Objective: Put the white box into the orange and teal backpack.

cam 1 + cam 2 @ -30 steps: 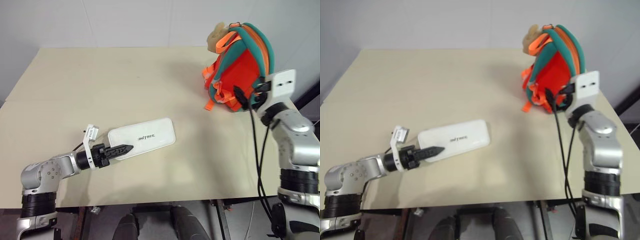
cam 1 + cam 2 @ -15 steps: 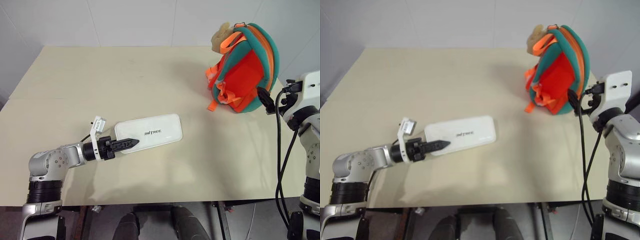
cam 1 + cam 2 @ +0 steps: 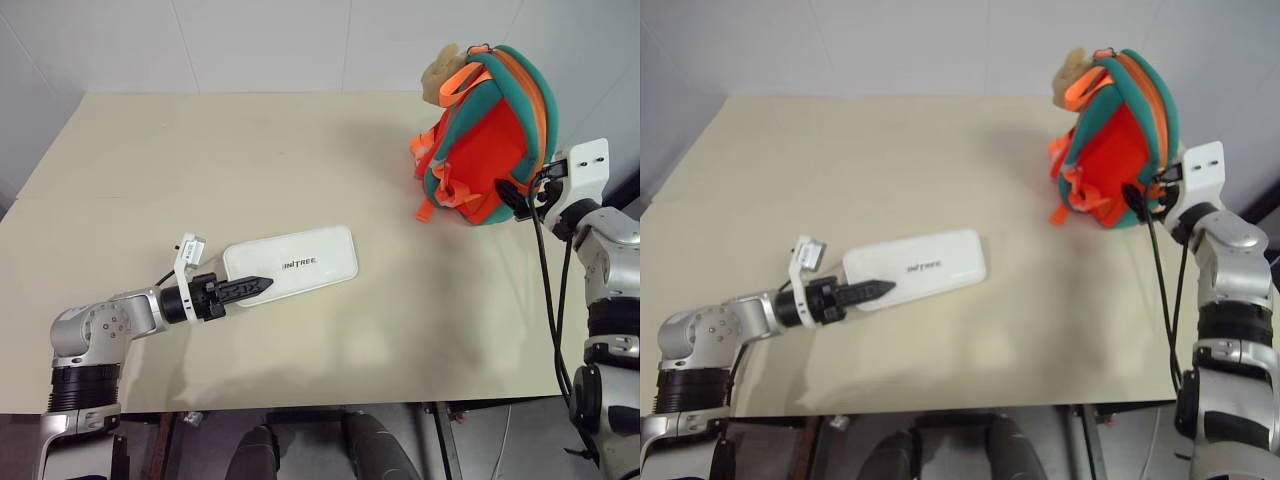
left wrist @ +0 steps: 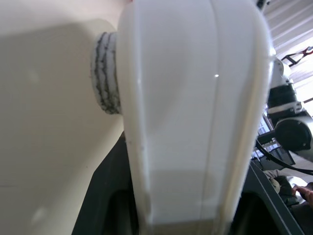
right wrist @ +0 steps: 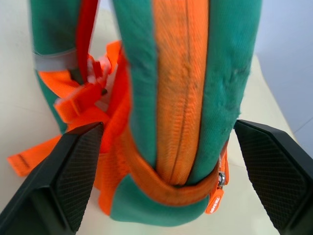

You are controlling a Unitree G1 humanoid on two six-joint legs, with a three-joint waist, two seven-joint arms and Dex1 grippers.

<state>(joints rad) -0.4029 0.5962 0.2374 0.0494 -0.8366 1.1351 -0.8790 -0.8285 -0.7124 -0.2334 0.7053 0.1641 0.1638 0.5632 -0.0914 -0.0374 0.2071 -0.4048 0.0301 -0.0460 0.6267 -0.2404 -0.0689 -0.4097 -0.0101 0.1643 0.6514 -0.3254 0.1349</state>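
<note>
The white box (image 3: 298, 264), flat with dark lettering, lies low over the beige table (image 3: 200, 160), and I cannot tell if it rests on it. My left gripper (image 3: 247, 288) is shut on its near left end; the box (image 4: 195, 107) runs out between the dark fingers (image 4: 105, 210) in the left wrist view. The orange and teal backpack (image 3: 487, 140) stands upright at the table's far right, a beige plush toy (image 3: 437, 76) at its top. My right gripper (image 3: 512, 196) is open at its right side, and its black pads (image 5: 73, 176) straddle the backpack's zipped edge (image 5: 181, 88).
The table's right edge (image 3: 560, 330) runs close behind the backpack and under my right arm. Orange straps (image 3: 428, 205) trail from the backpack onto the table toward the box. A white wall (image 3: 260, 40) backs the table.
My right gripper has swung back in to the backpack's right side, still open. The left gripper and the box have hardly moved. The camera shifted early on.
</note>
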